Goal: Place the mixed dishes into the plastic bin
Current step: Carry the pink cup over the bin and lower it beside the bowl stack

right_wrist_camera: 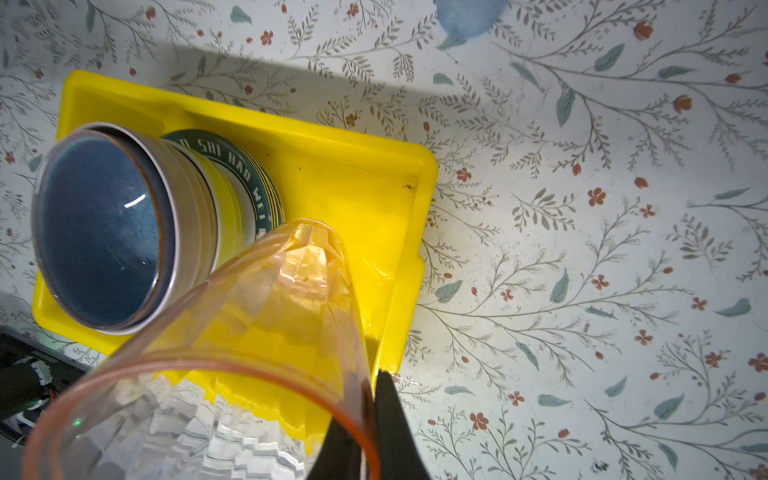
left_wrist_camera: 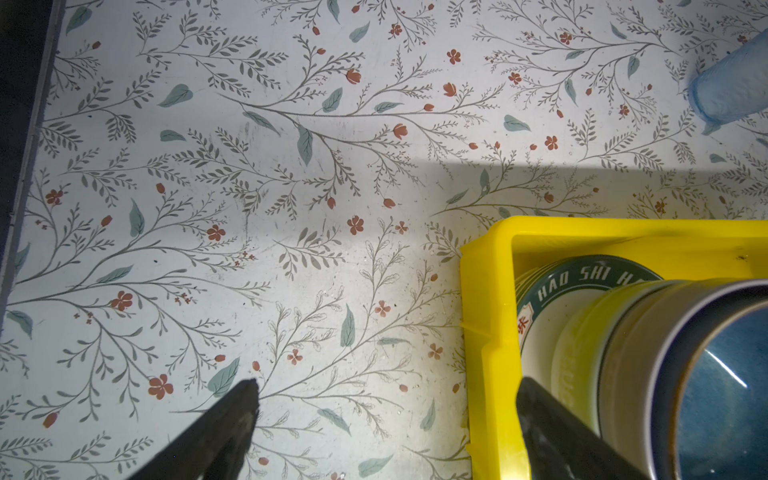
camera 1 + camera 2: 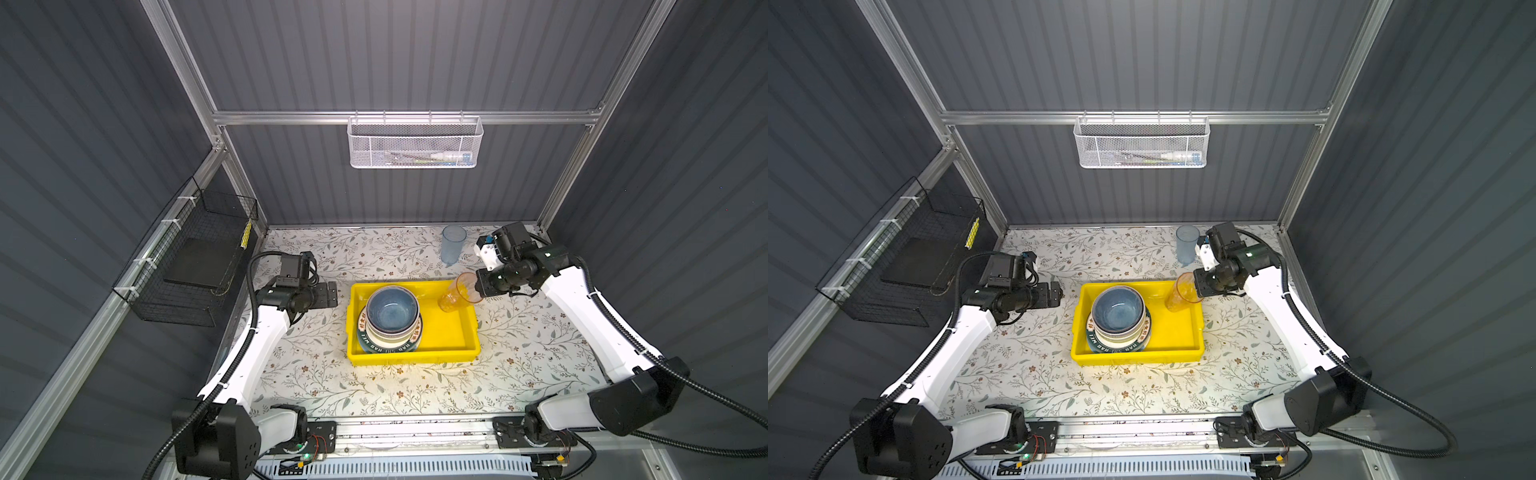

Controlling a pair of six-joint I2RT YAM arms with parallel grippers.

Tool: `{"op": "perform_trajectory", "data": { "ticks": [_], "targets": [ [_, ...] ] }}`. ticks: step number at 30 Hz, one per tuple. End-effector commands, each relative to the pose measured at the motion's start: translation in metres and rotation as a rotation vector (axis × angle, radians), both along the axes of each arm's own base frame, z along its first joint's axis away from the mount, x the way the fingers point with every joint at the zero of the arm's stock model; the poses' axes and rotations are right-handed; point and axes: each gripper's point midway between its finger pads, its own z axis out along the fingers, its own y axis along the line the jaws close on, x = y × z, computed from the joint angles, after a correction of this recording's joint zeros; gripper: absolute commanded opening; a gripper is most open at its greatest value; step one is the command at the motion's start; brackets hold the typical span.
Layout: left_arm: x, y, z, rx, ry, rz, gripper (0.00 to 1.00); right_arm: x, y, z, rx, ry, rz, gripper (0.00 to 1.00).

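Note:
The yellow plastic bin (image 3: 415, 357) (image 3: 1138, 357) sits mid-table. Its left half holds a stack: a blue bowl (image 3: 392, 309) (image 1: 99, 232) on top of other bowls and a lettered plate (image 2: 582, 276). My right gripper (image 3: 478, 286) (image 1: 374, 386) is shut on the rim of the pink tumbler (image 3: 459, 293) (image 1: 266, 316), which hangs tilted over the bin's far right corner. A blue tumbler (image 3: 453, 244) (image 3: 1187, 244) stands on the table behind the bin. My left gripper (image 3: 328, 295) (image 2: 386, 386) is open and empty, just left of the bin's rim (image 2: 486, 311).
A white mesh basket (image 3: 415, 143) hangs on the back rail. A black wire basket (image 3: 187, 266) is fixed to the left wall. Aluminium frame posts stand at the back corners. The bin's right half (image 3: 449, 328) has a bare floor.

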Motion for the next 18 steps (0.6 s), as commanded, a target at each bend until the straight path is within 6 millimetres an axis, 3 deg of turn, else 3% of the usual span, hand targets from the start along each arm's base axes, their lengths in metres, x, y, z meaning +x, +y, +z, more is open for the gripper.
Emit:
{"op": "perform_trajectory", "data": {
  "ticks": [1,9,18],
  "targets": [
    [-0.003,0.005,0.002,0.003,-0.011,0.017,0.98,-0.016,-0.010,-0.007,-0.074,0.029,0.003,0.00],
    [-0.003,0.004,0.003,0.001,-0.011,0.015,0.98,-0.045,-0.011,-0.029,-0.139,0.137,-0.010,0.00],
    [-0.004,0.004,0.003,-0.003,-0.013,0.011,0.98,-0.057,-0.009,-0.044,-0.216,0.216,0.005,0.00]
  ]
}}
